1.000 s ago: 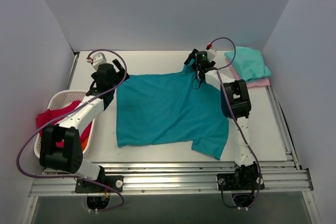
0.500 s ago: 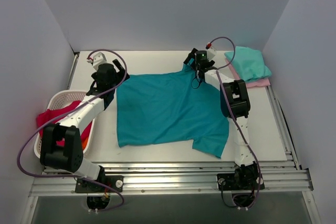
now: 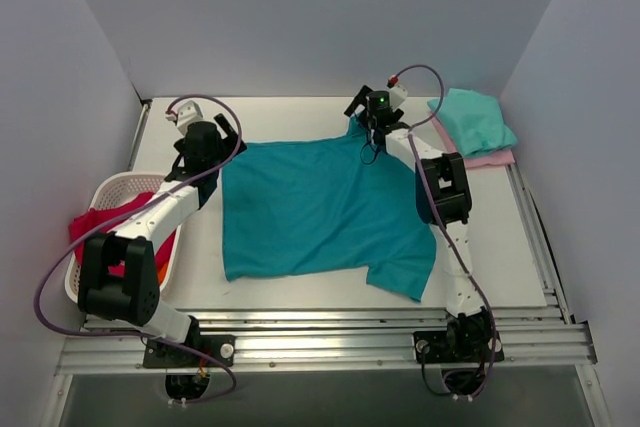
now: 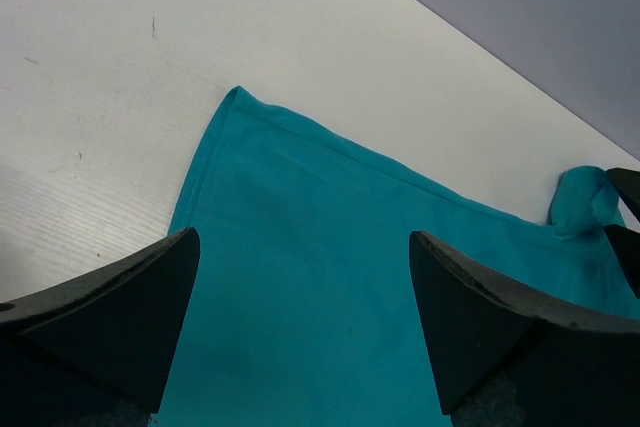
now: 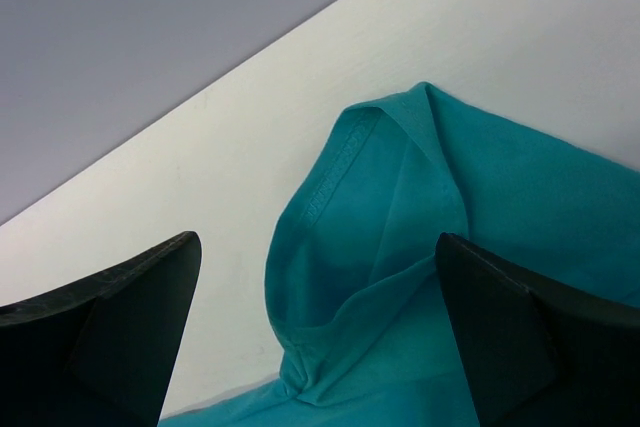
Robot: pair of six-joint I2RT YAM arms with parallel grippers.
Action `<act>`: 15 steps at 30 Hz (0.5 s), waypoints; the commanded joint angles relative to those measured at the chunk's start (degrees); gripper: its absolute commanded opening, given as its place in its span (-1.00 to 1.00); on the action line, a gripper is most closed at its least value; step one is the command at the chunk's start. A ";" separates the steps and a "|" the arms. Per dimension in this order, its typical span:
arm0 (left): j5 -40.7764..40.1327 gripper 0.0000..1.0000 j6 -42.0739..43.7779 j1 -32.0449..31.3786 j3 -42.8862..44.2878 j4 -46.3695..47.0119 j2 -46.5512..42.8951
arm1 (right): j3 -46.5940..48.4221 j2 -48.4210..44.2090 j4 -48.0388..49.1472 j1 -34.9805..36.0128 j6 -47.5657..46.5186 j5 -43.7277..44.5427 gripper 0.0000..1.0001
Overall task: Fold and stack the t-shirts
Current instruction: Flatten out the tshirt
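Observation:
A large deep teal-blue t-shirt point(image 3: 320, 209) lies spread flat on the white table. My left gripper point(image 3: 222, 143) is open at its far left corner; in the left wrist view point(image 4: 300, 247) the cloth lies between and below the fingers. My right gripper point(image 3: 362, 115) is open over the shirt's bunched far right corner, a crumpled sleeve point(image 5: 380, 227). A folded mint-green t-shirt point(image 3: 474, 120) lies on a folded pale pink one point(image 3: 494, 159) at the far right.
A white lattice basket point(image 3: 98, 195) at the left edge holds red and orange cloth point(image 3: 100, 222). Grey walls close the back and both sides. Metal rails point(image 3: 320, 332) run along the near edge.
My right gripper has moved slightly back and left at the shirt's far right corner. The left arm and the shirt look unchanged.

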 commanded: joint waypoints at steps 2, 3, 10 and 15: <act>0.20 0.89 0.06 0.52 1.23 2.87 0.82 | 5.20 3.59 -1.50 0.38 0.58 -0.60 0.99; 0.20 0.89 0.06 0.60 1.23 2.87 0.91 | 5.65 4.03 -1.42 0.38 0.75 -0.78 1.00; 0.55 0.89 0.06 0.78 1.93 2.96 2.76 | 11.45 10.00 2.88 1.35 2.77 -4.82 0.99; 0.55 0.89 0.15 0.95 2.02 2.95 2.85 | 15.40 15.63 17.54 2.14 8.04 -12.02 0.99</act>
